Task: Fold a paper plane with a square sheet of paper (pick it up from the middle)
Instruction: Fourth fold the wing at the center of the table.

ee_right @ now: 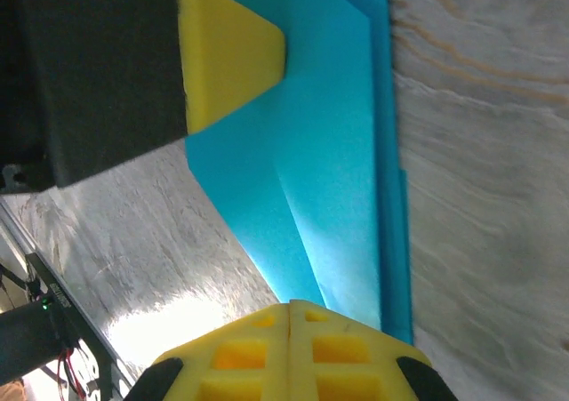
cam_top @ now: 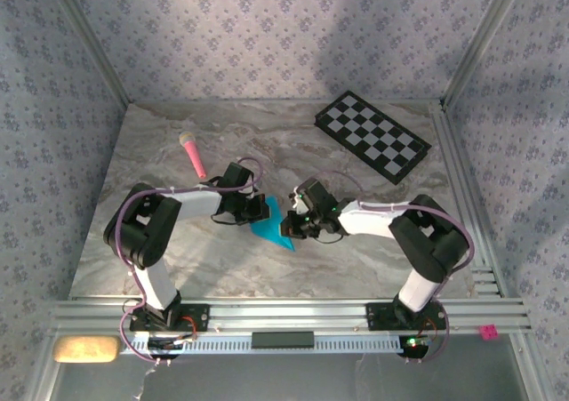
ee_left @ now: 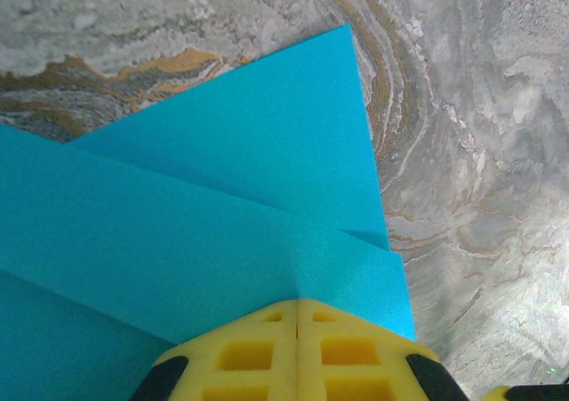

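Both my arms are bent at the elbow, forearms angled inward, meeting over the middle of the tabletop (cam_top: 178, 259). My left gripper (ee_left: 298, 305) is pinched shut on one edge of the folded cyan paper (ee_left: 222, 196). My right gripper (ee_right: 292, 308) faces it, clamped on the opposite edge, with the paper stretched between them.

Sheet of paper (cam_top: 272, 229) — between left pincer (cam_top: 260, 211) and right pincer (cam_top: 299, 222).
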You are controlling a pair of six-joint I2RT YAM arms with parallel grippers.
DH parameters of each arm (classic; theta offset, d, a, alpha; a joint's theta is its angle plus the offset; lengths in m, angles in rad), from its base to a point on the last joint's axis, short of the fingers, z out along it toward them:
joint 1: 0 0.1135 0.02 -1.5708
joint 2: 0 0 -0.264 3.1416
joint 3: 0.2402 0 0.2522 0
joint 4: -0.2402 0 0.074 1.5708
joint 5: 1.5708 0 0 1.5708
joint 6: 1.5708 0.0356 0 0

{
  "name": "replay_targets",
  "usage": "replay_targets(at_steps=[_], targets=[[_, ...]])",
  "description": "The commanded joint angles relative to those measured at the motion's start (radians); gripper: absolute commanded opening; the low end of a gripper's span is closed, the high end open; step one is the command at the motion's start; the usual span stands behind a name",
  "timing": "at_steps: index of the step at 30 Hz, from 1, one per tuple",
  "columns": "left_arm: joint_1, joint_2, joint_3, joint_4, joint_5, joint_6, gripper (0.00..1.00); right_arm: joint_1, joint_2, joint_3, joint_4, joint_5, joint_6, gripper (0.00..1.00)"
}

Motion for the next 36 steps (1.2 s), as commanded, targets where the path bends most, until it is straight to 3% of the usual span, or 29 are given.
replay_targets(at_steps=[1,15,22,36], targets=[[0.011,0.033,-0.009,-0.072,-0.079,0.029,0.02,0.014,0.062,0.019,-0.007,-0.031,-0.014,0.02],[0.02,0.038,-0.005,-0.087,-0.089,0.048,0.01,0.018,-0.082,-0.182,-0.013,-0.03,-0.022,0.04],[0.021,0.033,-0.01,-0.078,-0.077,0.044,0.01,0.002,-0.189,-0.147,-0.031,-0.009,-0.019,0.04],[0.019,0.035,-0.012,-0.07,-0.067,0.042,0.01,-0.023,0.062,0.032,0.034,-0.012,0.056,0.01]])
